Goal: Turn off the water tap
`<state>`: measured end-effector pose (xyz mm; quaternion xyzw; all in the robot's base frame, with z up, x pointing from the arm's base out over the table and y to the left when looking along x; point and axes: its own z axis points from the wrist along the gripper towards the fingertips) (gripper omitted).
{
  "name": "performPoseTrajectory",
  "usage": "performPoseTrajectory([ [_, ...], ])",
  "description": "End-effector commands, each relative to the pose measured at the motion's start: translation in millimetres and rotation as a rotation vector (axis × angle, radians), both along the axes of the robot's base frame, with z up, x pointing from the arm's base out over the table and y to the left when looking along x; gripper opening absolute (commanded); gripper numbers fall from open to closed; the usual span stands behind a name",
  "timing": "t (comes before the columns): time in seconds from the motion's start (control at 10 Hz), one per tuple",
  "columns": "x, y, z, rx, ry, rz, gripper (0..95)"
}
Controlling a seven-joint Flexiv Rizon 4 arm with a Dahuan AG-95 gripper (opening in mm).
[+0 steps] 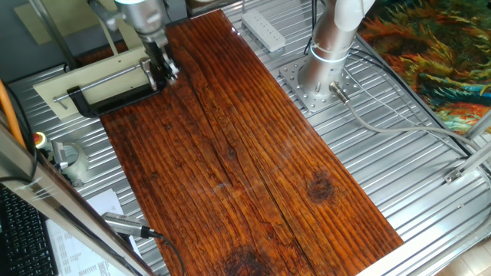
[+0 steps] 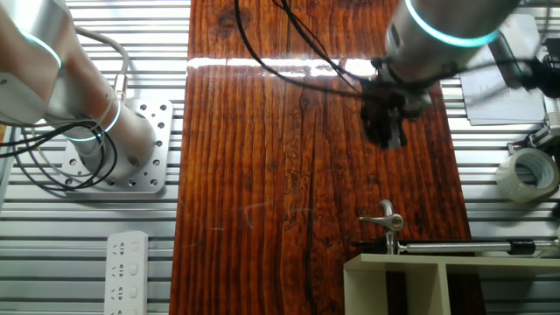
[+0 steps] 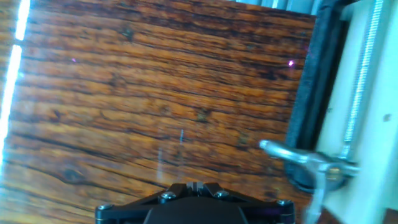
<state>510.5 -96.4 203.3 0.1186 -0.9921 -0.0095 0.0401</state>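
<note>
The water tap [image 2: 386, 219] is small and metal, with a thin lever that points left. It stands on the wooden board [image 2: 289, 175] at the end of the clamp's screw rod [image 2: 464, 248]. In the hand view the tap [image 3: 305, 159] is at the lower right, beside the black C-clamp [image 3: 311, 93]. My gripper [image 2: 386, 133] hangs above the board, a little way from the tap and not touching it. Its fingertips [image 3: 196, 185] are together and hold nothing. In the one fixed view my gripper [image 1: 163, 70] stands at the clamp's [image 1: 107, 101] right end and hides only a little of the tap.
A cream open-fronted shelf is held by the clamp at the board's far left. The arm's base [image 1: 324, 77] stands right of the board, with a power strip [image 1: 263, 29] behind it. A tape roll [image 2: 528, 175] and a pen-like tool [image 1: 126, 225] lie off the board.
</note>
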Motion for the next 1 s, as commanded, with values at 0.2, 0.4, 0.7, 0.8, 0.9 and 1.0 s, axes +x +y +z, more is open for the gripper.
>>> performPoseTrajectory([
  [0.2, 7.8, -42.7, -1.8, -0.009, 0.011, 0.037, 0.0],
  [0.4, 8.5, -49.8, -1.6, -0.004, 0.011, 0.037, 0.0],
  [0.7, 8.5, -49.8, -1.6, 0.006, -0.003, -0.056, 0.0],
  [0.8, 8.5, -49.8, -1.6, 0.002, -0.002, -0.095, 0.0],
  [0.9, 8.5, -49.8, -1.6, 0.002, -0.001, -0.107, 0.0],
  [1.0, 8.5, -49.8, -1.6, -0.001, 0.002, -0.11, 0.0],
])
